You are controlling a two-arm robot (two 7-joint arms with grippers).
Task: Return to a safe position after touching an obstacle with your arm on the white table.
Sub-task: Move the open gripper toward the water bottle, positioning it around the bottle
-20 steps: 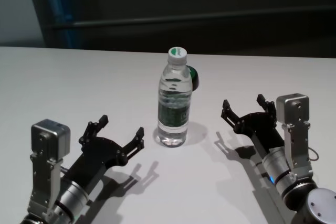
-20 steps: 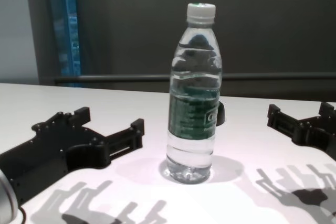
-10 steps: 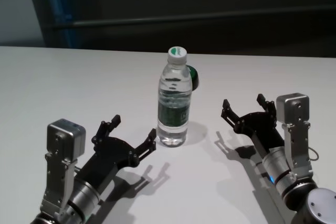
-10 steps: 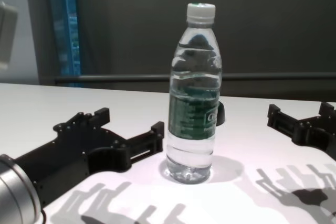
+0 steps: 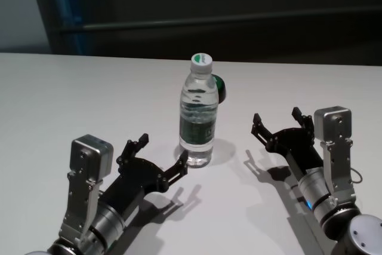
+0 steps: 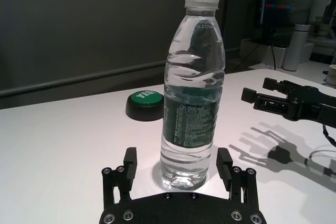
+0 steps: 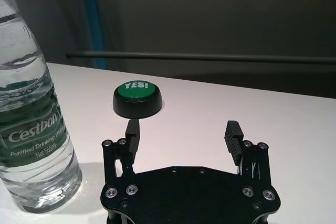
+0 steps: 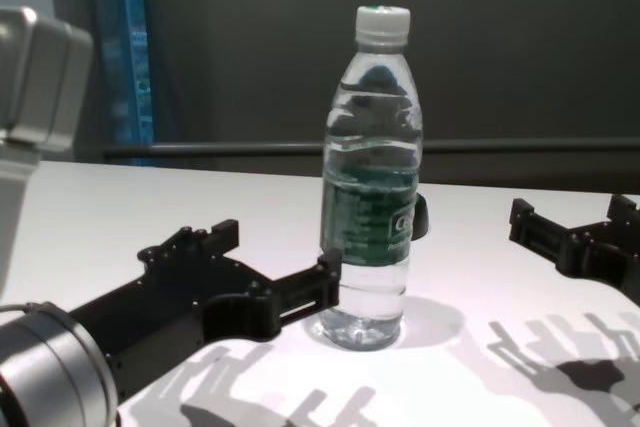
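The obstacle, a clear water bottle (image 5: 197, 117) with a white cap and dark green label, stands upright on the white table (image 5: 89, 88). My left gripper (image 5: 162, 150) is open, low over the table, right at the bottle's base. One fingertip (image 8: 330, 267) is in front of the bottle (image 8: 368, 197) low down, not touching it. In the left wrist view the bottle (image 6: 191, 103) stands just ahead, between the two fingers of the left gripper (image 6: 177, 157). My right gripper (image 5: 276, 116) is open and empty, apart from the bottle on its other side.
A low round green button (image 5: 219, 88) on a black base sits just behind the bottle, and shows in the right wrist view (image 7: 137, 98). A dark wall with a rail runs behind the table's far edge. Bare white tabletop lies at both sides.
My left gripper has moved right and slightly back along the table, from well short of the bottle to its base. The bottle still stands in place. The right arm has not moved.
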